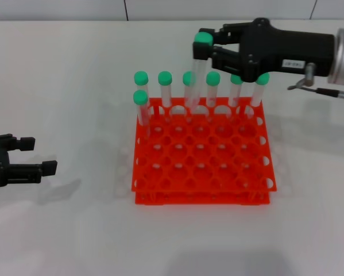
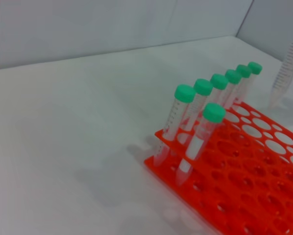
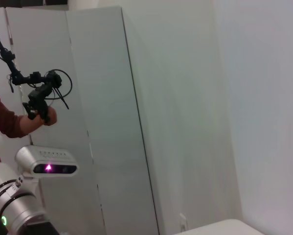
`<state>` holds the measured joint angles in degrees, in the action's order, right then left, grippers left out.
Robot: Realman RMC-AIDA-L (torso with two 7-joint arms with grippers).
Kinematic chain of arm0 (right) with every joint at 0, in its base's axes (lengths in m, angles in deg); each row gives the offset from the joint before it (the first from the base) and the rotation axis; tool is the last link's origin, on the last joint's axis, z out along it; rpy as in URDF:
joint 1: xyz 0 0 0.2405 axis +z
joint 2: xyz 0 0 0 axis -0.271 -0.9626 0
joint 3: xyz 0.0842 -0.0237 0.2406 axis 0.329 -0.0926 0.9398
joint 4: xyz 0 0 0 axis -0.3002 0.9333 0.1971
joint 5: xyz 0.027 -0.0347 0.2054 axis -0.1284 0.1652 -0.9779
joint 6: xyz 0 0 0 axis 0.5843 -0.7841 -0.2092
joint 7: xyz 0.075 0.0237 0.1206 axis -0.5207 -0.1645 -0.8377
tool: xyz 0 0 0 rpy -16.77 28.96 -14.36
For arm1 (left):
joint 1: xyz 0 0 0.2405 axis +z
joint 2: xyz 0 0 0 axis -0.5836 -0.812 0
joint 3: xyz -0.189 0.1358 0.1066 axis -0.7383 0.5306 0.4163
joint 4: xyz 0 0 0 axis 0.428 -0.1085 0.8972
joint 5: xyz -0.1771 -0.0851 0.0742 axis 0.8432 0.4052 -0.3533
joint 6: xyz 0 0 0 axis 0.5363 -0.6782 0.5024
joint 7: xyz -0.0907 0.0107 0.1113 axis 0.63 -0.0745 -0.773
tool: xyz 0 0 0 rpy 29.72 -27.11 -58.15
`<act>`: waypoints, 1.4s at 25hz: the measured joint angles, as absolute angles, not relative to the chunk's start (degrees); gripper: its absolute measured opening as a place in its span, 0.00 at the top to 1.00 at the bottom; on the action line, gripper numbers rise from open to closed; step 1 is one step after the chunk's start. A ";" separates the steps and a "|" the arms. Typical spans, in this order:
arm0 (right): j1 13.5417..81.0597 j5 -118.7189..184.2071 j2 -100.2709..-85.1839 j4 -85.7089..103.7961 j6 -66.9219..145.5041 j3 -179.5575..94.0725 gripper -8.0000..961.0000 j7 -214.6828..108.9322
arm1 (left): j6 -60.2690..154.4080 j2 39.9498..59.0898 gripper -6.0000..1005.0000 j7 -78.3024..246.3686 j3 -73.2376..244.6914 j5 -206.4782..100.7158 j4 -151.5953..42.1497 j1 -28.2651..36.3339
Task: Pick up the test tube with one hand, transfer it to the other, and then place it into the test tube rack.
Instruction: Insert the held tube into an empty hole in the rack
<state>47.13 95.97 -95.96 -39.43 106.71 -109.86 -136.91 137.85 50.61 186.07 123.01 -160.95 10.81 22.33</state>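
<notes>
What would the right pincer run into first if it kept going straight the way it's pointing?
Probably nothing: the right pincer, shut on the test tube, points toward the robot's left above the test tube rack, and bare table lies beyond, though depth is uncertain.

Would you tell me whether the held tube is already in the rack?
Not yet seated: the right gripper holds the tube by its cap, upright above the rack's back row; its tip's depth is unclear.

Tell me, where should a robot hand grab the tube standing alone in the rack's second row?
Probably by its green cap, coming straight down from above. The tube stands nearly upright in the rack, its cap clear above the holes, with open space toward the left gripper.
</notes>
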 joint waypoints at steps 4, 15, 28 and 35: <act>47.09 92.95 -96.02 -39.38 103.29 -113.99 0.72 -135.42 | 138.09 50.47 0.12 184.89 122.99 -161.11 10.78 22.21; 47.14 81.74 -96.12 -35.71 96.59 -124.19 0.72 -127.93 | 138.77 49.89 0.12 182.21 123.10 -162.05 9.51 20.90; 47.66 76.17 -96.20 -32.67 92.00 -128.14 0.72 -123.28 | 139.93 50.07 0.12 181.75 123.40 -163.92 8.81 18.95; 48.51 73.73 -96.20 -31.09 89.83 -129.29 0.72 -121.00 | 139.83 50.09 0.12 180.94 123.22 -164.08 6.84 17.84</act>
